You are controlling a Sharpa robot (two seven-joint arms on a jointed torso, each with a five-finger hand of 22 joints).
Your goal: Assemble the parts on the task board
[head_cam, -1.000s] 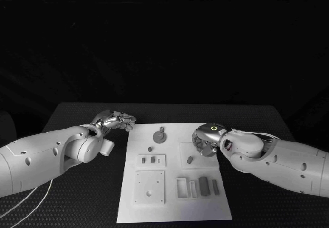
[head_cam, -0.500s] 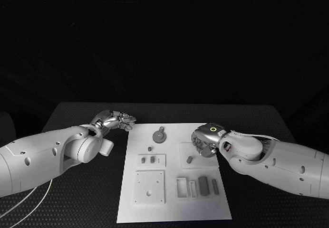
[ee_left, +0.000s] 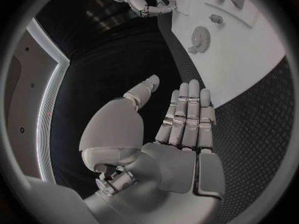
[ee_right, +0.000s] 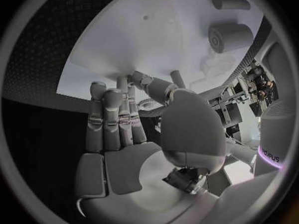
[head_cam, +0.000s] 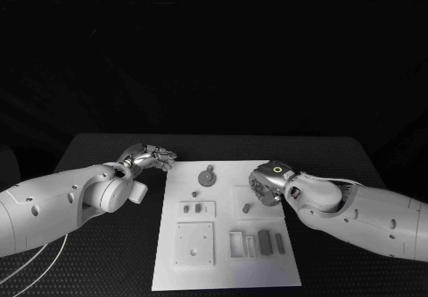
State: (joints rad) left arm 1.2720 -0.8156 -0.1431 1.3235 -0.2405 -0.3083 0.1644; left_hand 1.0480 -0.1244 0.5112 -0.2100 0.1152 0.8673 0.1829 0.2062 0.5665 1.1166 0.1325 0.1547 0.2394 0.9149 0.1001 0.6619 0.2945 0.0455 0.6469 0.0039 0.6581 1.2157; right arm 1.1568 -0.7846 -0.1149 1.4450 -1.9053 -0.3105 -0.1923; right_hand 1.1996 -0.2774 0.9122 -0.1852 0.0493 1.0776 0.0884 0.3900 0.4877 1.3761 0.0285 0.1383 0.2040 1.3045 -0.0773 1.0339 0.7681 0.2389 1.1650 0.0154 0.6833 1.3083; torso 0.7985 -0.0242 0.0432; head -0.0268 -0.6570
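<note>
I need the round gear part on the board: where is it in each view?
Head view: gear near the task board's far end, between both hands.
Left wrist view: gear on the board, near its edge.
Right wrist view: cannot tell.
Shared landmark: the white board.

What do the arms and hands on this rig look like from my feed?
Both arms have smooth white rounded shells with small dark screw holes. The left hand and right hand are silver, metallic and many-fingered. A green ring light glows on the right wrist; thin pale cables trail under the left arm.
</note>
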